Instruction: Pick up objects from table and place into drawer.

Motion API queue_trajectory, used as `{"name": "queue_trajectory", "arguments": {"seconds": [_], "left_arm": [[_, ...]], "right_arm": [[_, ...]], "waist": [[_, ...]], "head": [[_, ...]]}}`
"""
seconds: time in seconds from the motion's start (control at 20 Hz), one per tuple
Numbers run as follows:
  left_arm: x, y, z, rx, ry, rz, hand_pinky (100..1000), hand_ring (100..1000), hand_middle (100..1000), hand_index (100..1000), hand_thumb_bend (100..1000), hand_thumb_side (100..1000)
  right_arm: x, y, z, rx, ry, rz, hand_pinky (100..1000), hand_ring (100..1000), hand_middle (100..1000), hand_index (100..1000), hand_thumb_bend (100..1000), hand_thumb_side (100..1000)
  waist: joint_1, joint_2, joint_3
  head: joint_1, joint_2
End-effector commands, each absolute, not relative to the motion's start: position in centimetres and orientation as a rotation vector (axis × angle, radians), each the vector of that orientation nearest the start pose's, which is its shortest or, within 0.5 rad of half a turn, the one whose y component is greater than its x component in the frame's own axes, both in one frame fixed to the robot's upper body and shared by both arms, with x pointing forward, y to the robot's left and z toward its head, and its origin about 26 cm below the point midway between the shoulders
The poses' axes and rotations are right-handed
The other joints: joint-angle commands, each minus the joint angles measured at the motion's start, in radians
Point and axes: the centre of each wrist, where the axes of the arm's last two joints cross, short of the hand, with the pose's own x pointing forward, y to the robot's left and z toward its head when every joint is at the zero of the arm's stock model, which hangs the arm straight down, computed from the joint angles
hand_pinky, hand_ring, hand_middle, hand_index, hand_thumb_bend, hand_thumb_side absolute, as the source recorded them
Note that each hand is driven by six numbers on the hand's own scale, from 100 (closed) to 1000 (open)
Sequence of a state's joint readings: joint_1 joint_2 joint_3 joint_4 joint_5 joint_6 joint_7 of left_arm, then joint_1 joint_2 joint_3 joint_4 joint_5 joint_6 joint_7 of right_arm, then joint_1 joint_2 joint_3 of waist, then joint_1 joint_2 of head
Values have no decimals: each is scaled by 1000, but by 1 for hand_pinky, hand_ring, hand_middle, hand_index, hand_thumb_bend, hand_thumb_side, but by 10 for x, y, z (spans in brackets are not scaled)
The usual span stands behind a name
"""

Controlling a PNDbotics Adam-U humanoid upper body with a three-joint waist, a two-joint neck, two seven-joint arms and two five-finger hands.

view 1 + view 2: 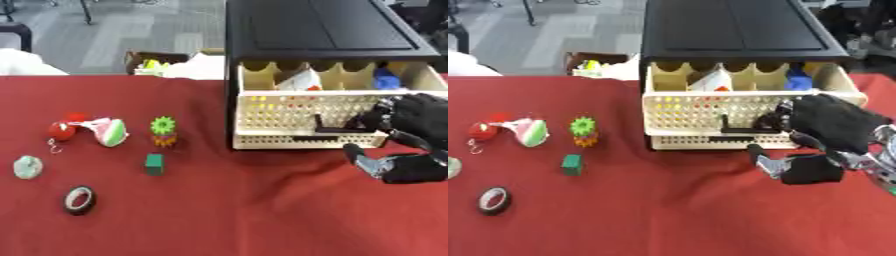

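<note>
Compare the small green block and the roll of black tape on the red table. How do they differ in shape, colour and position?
The green block is boxy and solid green; the tape roll is a black ring with a pale inner face and an open middle. The block sits nearer the drawer unit; the tape lies further left and closer to the table's near edge. The block looks smaller than the tape. Both rest untouched on the red cloth, apart from each other.

Red cloth (pixel 262 220) covers the bench. Behind its far edge stands an open cardboard box (pixel 149 60), contents apparently yellow-green; grey floor (pixel 131 30) lies beyond.
</note>
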State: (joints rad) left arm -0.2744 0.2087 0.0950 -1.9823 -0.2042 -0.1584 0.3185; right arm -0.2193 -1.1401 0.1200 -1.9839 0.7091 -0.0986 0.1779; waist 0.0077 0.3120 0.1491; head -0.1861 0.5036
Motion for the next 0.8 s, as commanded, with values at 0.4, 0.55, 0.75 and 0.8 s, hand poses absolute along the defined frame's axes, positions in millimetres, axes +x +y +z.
{"name": "queue_trajectory", "arguments": {"seconds": [0.4,0.55,0.75,0.8], "left_arm": [[298,269,194,535,-2475,52,447,496,589,702,100,847],[299,269,194,536,-2476,54,446,496,589,702,100,847],[299,269,194,535,-2477,55,447,496,589,702,100,847],[299,269,194,535,-2477,55,447,496,589,702,100,847]], "right_arm": [[273,-344,246,1653,1970,-2427,100,100,100,731,100,1000],[272,-346,242,1648,1957,-2431,100,100,100,731,100,1000],[270,-347,236,1630,1936,-2438,100,100,100,731,100,1000],[270,-348,235,1629,1934,-2438,100,100,100,731,100,1000]], "waist": [[2,-8,-1],[2,-7,-2],[2,-6,-2],[2,-6,-2]], "head": [[8,-15],[9,-16],[11,-17],[11,-18]]}}
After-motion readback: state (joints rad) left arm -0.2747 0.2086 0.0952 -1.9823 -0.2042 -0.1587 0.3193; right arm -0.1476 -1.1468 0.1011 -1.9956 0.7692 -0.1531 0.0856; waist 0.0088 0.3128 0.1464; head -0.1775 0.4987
